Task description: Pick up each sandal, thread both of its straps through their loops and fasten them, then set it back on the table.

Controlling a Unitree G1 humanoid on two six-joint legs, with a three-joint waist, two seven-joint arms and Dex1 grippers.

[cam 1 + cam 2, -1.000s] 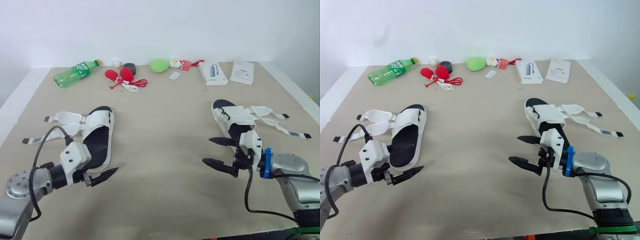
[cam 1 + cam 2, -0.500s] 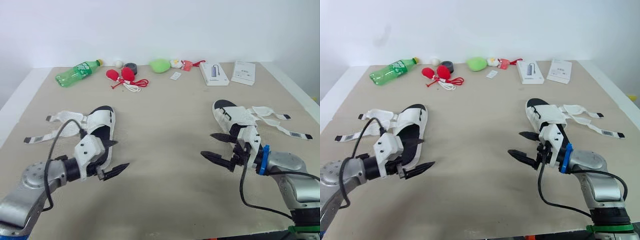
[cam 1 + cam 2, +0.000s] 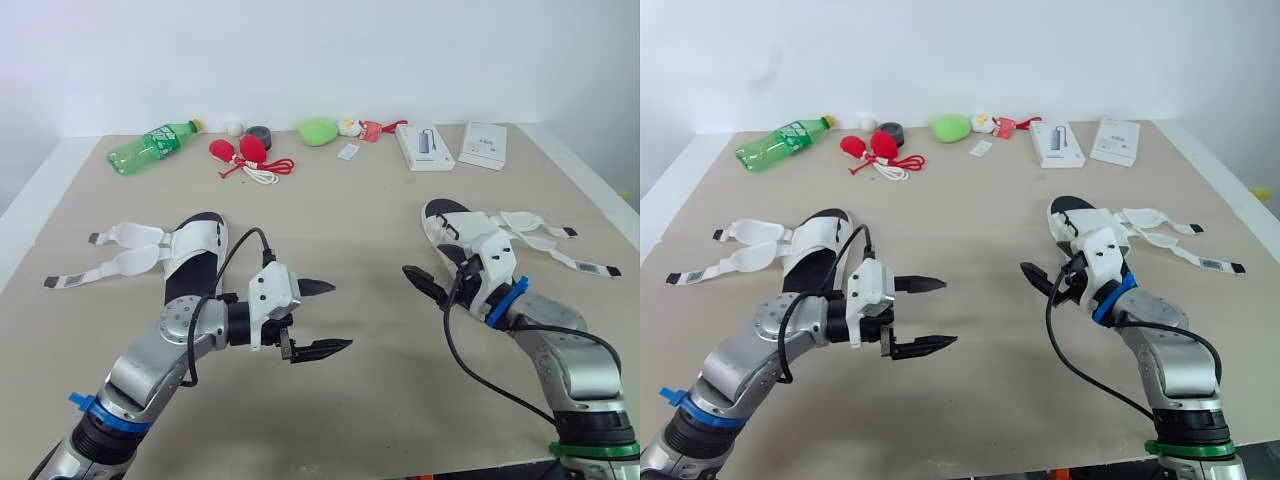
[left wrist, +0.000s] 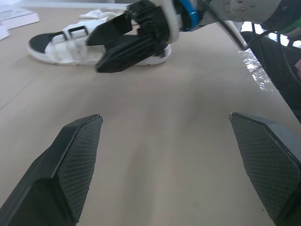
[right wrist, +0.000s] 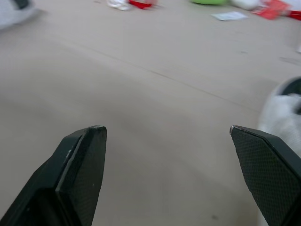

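Left eye view: left sandal (image 3: 196, 262), right sandal (image 3: 462, 232) lie front-to-back, straps outward; left end effector (image 3: 340, 315), right end effector (image 3: 421, 280) apart.

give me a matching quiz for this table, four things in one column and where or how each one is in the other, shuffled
Things:
1. green bottle
2. left sandal
3. right sandal
4. left tool

Places or states:
a. open, between the two sandals
b. lying on its side at the far left of the table
c. loose straps spread toward the table's right edge
d. loose straps spread toward the table's left edge

Pairs: 1-b, 2-d, 3-c, 4-a
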